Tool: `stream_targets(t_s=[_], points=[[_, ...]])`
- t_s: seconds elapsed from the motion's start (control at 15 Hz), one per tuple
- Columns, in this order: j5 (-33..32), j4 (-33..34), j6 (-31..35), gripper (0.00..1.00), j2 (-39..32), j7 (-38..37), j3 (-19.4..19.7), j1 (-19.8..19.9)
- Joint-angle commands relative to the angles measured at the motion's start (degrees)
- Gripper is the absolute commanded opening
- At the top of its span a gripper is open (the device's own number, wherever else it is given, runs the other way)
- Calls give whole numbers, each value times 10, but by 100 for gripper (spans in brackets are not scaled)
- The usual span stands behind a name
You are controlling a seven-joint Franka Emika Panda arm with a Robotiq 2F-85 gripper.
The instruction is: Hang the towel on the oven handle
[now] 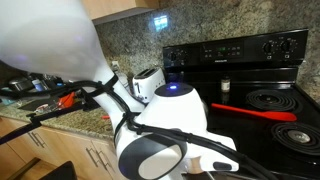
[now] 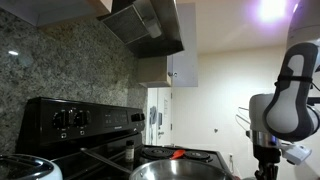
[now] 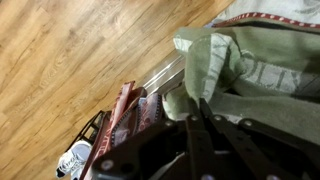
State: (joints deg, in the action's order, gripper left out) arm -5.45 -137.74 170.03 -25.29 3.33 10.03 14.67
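In the wrist view, a pale green towel (image 3: 235, 60) with a red-trimmed edge lies bunched over the silver oven handle (image 3: 160, 75). My gripper (image 3: 193, 102) has its two dark fingers pressed together, pinching a fold of the towel right at the handle. The towel's lower part is hidden behind the fingers. In both exterior views my white arm shows, reaching down in front of the stove (image 1: 165, 140) (image 2: 285, 100); the towel is out of sight there.
A red patterned cloth (image 3: 125, 115) hangs beside the towel on the same handle. Wooden floor (image 3: 70, 60) lies below. The black stove top (image 1: 265, 100) carries a red spatula (image 1: 255, 113); a pot (image 2: 180, 170) stands beside it. A granite counter (image 1: 60, 115) lies beside it.
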Motion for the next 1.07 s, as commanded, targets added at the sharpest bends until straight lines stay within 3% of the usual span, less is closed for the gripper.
stream_targets(t_s=[0.0, 0.27, 0.4, 0.53, 0.67, 0.8, 0.93, 1.0], points=[[14, 17, 53, 1, -12, 9, -1, 4], [0, 19, 114, 1, -3, 3, 26, -29], [4, 27, 130, 1, -10, 15, -1, -14], [4, 29, 138, 1, -14, 30, -53, 21], [4, 31, 123, 1, -15, 55, -131, 83], [3, 34, 107, 1, -18, 83, -177, 136], [1, 37, 95, 1, -24, 102, -188, 153], [-2, 40, 84, 1, -24, 102, -161, 132]])
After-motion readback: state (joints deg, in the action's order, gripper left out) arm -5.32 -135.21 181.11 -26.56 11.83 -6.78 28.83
